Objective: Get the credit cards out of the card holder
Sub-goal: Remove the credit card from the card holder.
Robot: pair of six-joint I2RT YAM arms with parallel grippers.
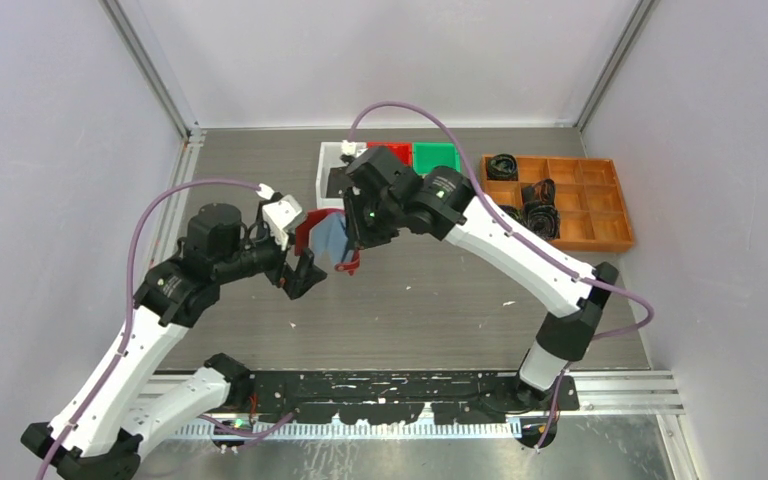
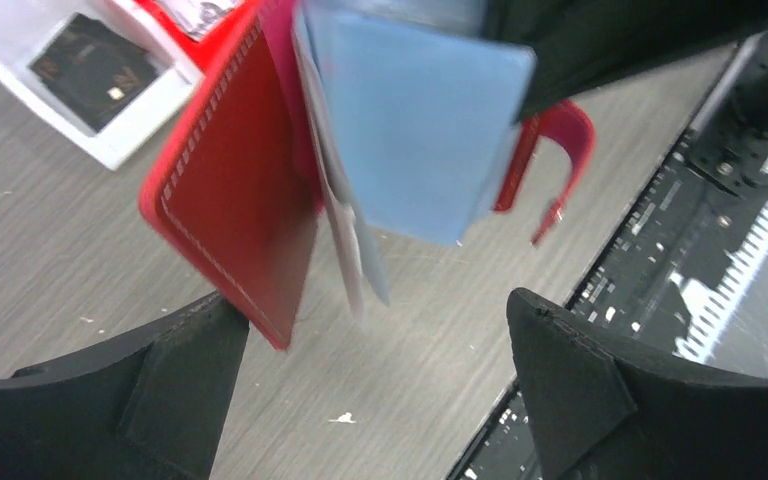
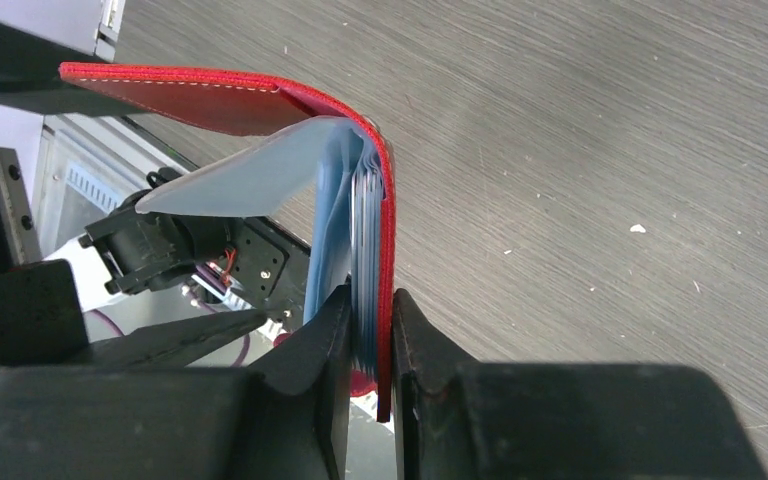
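Right gripper (image 3: 370,305) is pinching red card holder (image 3: 230,100) aloft, fanning pocket pages (image 2: 415,130) toward wide-open, empty left gripper (image 2: 378,340).

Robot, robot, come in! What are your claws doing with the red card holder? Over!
Right claw shut on the red card holder, hanging open above the table. Left claw open, empty, facing it. Card holder between them.

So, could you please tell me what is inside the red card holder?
Pale blue pocket pages fan out of the open card holder, which the right gripper pinches. What the pockets hold cannot be seen; the pages themselves cover it.
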